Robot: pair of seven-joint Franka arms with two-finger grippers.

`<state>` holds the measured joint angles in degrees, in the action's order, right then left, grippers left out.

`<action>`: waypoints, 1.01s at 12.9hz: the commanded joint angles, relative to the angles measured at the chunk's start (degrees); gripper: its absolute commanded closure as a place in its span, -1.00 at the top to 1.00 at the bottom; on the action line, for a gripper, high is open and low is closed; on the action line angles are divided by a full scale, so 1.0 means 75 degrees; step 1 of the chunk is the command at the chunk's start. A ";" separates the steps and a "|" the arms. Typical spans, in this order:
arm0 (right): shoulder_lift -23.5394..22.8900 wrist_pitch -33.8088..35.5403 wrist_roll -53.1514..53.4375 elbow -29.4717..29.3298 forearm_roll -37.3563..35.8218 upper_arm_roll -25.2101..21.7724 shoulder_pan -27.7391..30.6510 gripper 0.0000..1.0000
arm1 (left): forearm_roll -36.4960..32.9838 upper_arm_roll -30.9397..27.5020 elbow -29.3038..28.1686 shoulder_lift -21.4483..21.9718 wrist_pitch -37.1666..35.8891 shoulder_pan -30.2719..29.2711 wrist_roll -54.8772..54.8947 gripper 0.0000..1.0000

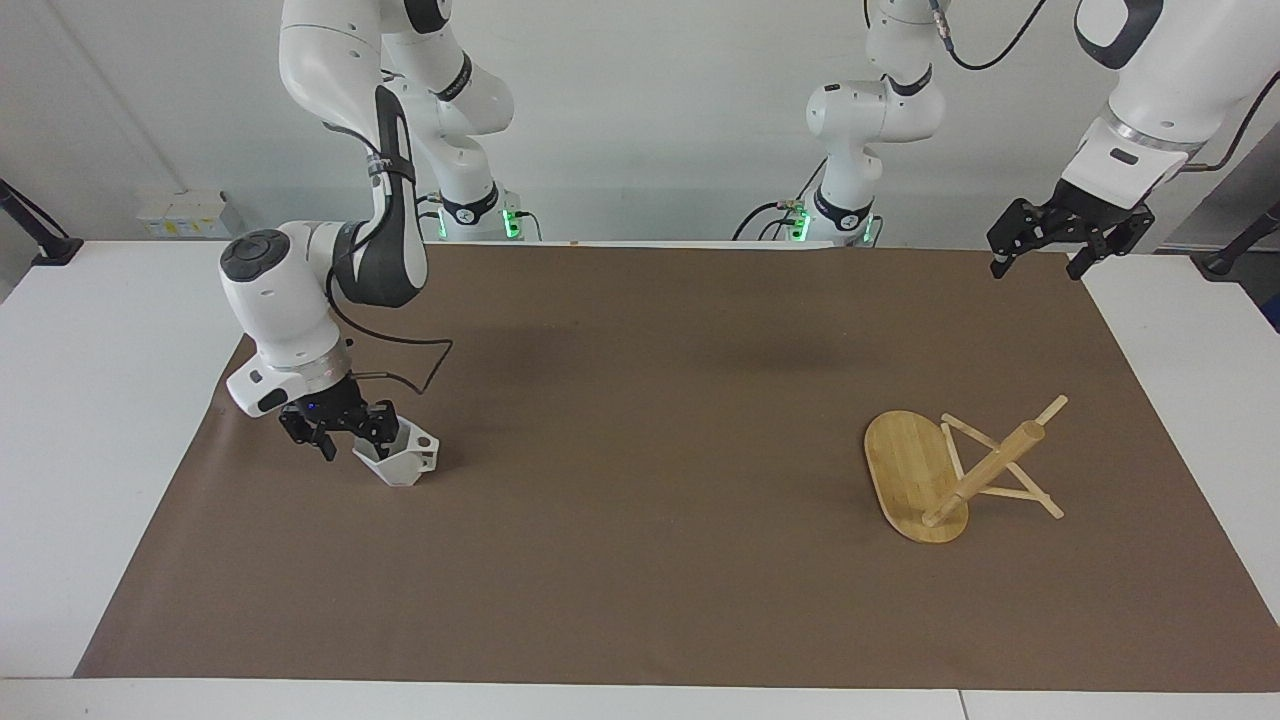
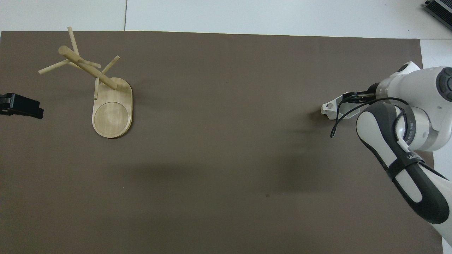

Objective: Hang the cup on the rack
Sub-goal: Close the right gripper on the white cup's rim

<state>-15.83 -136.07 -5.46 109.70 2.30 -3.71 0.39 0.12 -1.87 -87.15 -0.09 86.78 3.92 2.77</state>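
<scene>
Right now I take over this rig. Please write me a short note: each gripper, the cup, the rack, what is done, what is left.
Right gripper: low at the cup, straddling its rim wall; grip not confirmed.
Left gripper: open, waiting in the air over the mat's corner near its base.
Cup: on the mat at the right arm's end, not lifted.
Rack: upright at the left arm's end, pegs bare.
Done: approach to the cup.
Left: grasp, lift, carry, hang by the handle.

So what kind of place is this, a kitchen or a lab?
Most likely a robotics lab: two bench-mounted arms, the right gripper at a white cup, a bamboo rack on brown paper, bare walls.
</scene>
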 commanded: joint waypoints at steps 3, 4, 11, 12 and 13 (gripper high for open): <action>0.0049 -0.0127 -0.0162 0.0115 0.0163 0.0015 0.0089 0.06 | 0.0113 0.0015 -0.0205 0.0199 -0.0051 -0.0077 0.0064 1.00; 0.0049 -0.0104 -0.0174 0.0115 0.0163 0.0015 0.0089 -0.03 | 0.0125 0.0015 -0.0205 0.0199 -0.0051 -0.0077 0.0064 1.00; 0.0072 -0.0021 -0.0174 0.0115 0.0151 0.0026 0.0077 -1.00 | 0.0113 0.0015 -0.0205 0.0199 -0.0051 -0.0077 0.0064 1.00; 0.0072 0.0002 -0.0174 0.0115 0.0151 0.0026 0.0043 -1.00 | 0.0113 0.0015 -0.0205 0.0199 -0.0051 -0.0077 0.0064 1.00; 0.0072 0.0014 -0.0163 0.0115 0.0151 0.0026 0.0031 -1.00 | 0.0113 0.0015 -0.0205 0.0199 -0.0051 -0.0077 0.0064 1.00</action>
<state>-15.53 -136.01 -5.46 109.68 2.52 -3.70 0.36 0.12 -1.87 -87.16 -0.08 86.78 3.92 2.77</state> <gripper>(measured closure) 0.894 0.000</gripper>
